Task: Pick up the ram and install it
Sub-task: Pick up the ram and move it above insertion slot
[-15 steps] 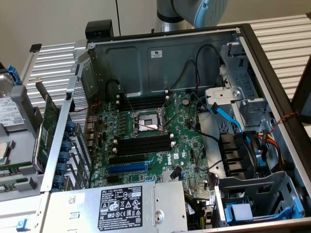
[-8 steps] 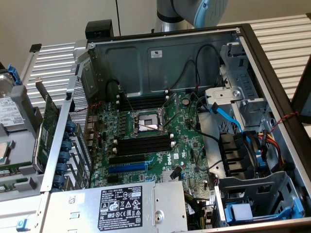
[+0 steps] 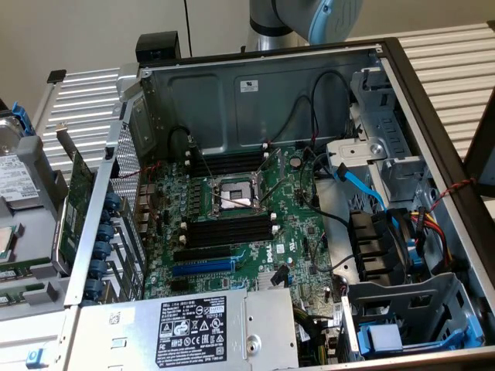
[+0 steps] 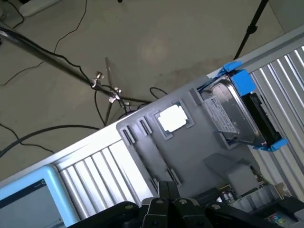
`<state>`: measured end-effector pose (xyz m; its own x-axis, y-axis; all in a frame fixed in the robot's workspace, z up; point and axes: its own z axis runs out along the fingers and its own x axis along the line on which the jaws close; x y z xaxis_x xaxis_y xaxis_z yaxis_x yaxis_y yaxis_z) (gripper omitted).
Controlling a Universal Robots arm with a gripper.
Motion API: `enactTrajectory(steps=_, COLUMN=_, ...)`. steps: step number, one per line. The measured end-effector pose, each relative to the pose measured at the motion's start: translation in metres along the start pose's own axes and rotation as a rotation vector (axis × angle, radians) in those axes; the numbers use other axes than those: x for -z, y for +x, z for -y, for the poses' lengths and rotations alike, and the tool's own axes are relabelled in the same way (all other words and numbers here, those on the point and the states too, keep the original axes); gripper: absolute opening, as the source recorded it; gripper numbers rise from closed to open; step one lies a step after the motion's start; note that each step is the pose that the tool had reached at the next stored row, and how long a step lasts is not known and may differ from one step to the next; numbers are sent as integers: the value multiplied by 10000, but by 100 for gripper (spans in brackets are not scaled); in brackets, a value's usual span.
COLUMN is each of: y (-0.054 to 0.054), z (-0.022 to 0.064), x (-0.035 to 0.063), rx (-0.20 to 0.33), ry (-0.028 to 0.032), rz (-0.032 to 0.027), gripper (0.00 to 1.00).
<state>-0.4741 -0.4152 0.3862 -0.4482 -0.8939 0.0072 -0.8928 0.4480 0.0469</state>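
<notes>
My gripper (image 4: 167, 190) hangs shut with nothing in it, over the grey parts tray (image 4: 190, 152) that stands beside the computer case. A narrow green board, which looks like the ram (image 3: 23, 270), lies in that tray (image 3: 46, 290) at the exterior view's left edge, partly cut off. Inside the open case, the motherboard (image 3: 294, 232) carries two banks of black memory slots (image 3: 228, 164) (image 3: 230, 229) with white end clips, one on each side of the CPU socket (image 3: 232, 197). My arm (image 3: 305, 19) rises behind the case.
The tray also holds a CPU (image 4: 174, 118) and a hard drive in a blue caddy (image 4: 237, 111). A larger green expansion card (image 3: 77, 205) stands upright in the tray, beside the case's left wall. Cables, a power supply (image 3: 193, 325) and drive cages (image 3: 410, 309) crowd the case.
</notes>
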Motion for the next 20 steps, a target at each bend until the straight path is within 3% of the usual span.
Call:
enactTrajectory(steps=15, y=0, z=1, x=-27, rx=2716, ry=38, rz=-121, gripper=11)
enactTrajectory(steps=18, y=-1, z=1, x=-32, rx=3260, ry=78, rz=-134, gripper=11)
enactTrajectory(steps=20, y=-1, z=1, x=-35, rx=3604, ry=140, rz=-129, gripper=11)
